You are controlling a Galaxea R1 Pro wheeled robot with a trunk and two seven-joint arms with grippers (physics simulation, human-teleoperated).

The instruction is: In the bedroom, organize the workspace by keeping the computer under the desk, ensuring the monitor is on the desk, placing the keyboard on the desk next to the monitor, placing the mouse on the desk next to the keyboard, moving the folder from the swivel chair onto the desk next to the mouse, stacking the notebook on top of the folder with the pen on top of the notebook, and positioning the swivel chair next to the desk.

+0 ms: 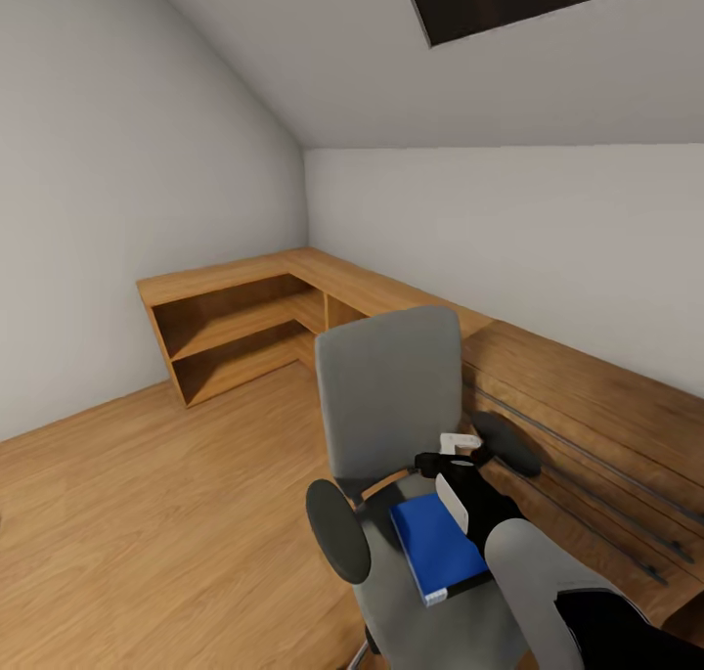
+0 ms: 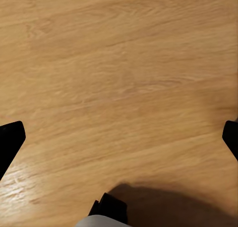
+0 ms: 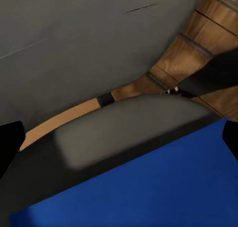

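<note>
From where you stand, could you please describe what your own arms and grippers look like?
In the head view, my right arm has a rounded pale grey shell over black joint sections. Its black wrist ends in the right gripper, which has flat white fingers. In both wrist views, the fingertips show as plain black tips at the picture edges. I see no cables or markings.

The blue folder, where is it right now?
In the head view, the folder lies flat on the seat of the swivel chair, low and right of centre, with the right gripper just above it.
</note>
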